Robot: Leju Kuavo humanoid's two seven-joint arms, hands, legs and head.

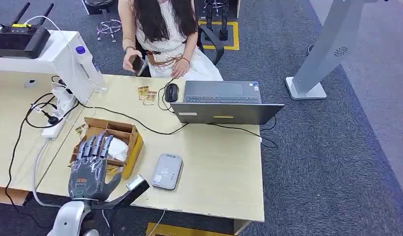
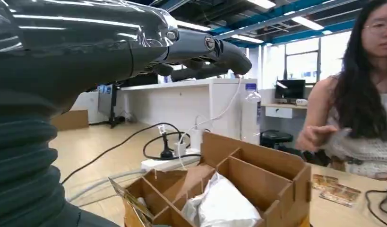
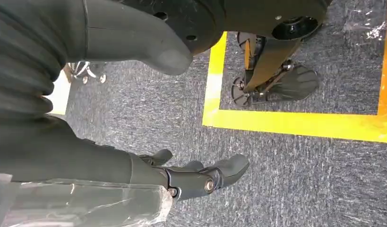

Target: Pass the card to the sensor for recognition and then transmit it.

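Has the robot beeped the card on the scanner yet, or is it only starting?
Only starting, it seems. Nothing looks done: the grey rounded card sensor lies on the pale wooden table with no card on it. The left hand hovers, holding nothing, above the brown cardboard divider box. The right hand hangs over the carpet. Picking a card, scanning and passing it on remain.

Dark grey robot hands showing on silver arms

The left hand (image 1: 91, 167) is showing glossy dark grey fingers, a thick thumb, a small orange marking on its back and a silver forearm below. Its wrist is wearing a grey ribbed cover, with round silver screws glinting at the fingers. The right hand (image 3: 182, 177) is showing matching grey fingers and clear plastic wrap.
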